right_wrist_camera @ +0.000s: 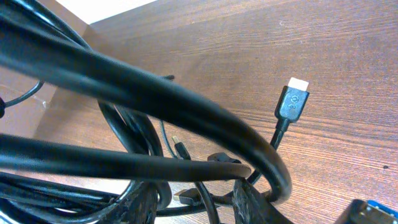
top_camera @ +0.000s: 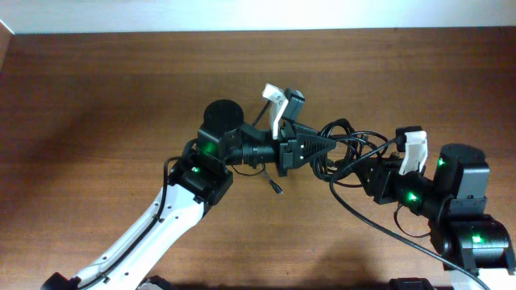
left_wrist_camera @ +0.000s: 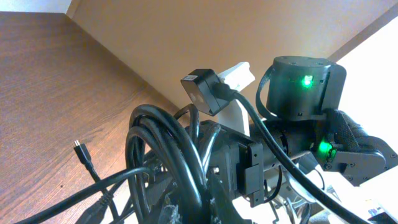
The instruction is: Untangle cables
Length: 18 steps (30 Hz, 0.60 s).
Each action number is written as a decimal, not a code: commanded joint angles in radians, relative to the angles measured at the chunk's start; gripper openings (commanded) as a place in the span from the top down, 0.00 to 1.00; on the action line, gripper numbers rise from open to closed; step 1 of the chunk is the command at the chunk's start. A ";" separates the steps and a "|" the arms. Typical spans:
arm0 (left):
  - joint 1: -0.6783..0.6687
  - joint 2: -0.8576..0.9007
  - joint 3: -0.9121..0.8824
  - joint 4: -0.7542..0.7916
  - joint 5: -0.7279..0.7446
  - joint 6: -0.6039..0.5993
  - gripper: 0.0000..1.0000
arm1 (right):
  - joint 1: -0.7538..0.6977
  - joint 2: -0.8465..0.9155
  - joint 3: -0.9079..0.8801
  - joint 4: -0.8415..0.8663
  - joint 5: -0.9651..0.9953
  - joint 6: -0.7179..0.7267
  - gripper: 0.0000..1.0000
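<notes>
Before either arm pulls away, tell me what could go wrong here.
The cables sit bunched between the left gripper, shut on them, and the right gripper; pulling apart could tighten the tangle rather than free it.
Loops crowd the right gripper and might snag there.
A loose plug dangles below the bundle and may catch in a loop.
</notes>
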 commanded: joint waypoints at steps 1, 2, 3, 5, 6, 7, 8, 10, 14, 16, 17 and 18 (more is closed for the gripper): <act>0.000 -0.025 0.017 0.021 0.049 0.011 1.00 | -0.004 0.000 0.001 -0.003 0.046 0.008 0.62; 0.000 -0.026 0.017 0.021 0.049 0.011 1.00 | -0.004 0.000 0.001 -0.002 0.049 0.008 0.62; 0.000 -0.029 0.017 0.024 0.061 0.011 1.00 | -0.004 0.001 0.001 -0.002 0.051 0.008 0.62; 0.000 -0.031 0.017 0.048 0.113 0.011 1.00 | -0.004 0.001 0.001 -0.002 0.054 0.008 0.62; -0.001 -0.031 0.017 0.053 0.127 0.011 1.00 | -0.004 0.001 0.001 -0.002 0.054 0.008 0.62; -0.001 -0.031 0.017 0.064 0.152 0.011 1.00 | -0.004 0.001 0.001 -0.002 0.054 0.008 0.62; -0.001 -0.031 0.017 0.088 0.195 0.011 1.00 | -0.004 0.001 0.001 -0.002 0.058 0.008 0.62; -0.001 -0.031 0.017 0.150 0.265 0.011 1.00 | -0.004 0.001 0.001 -0.003 0.076 0.009 0.62; 0.000 -0.031 0.017 0.202 0.276 0.011 1.00 | -0.004 0.005 0.001 -0.011 0.108 0.008 0.61; 0.005 -0.031 0.017 0.202 0.276 0.005 1.00 | -0.004 0.011 0.001 -0.034 0.136 0.008 0.62; 0.015 -0.031 0.017 0.202 0.276 -0.019 1.00 | -0.004 0.014 0.001 -0.039 0.136 0.008 0.62; 0.032 -0.031 0.017 0.202 0.276 -0.051 1.00 | -0.004 0.018 0.001 -0.041 0.137 0.008 0.61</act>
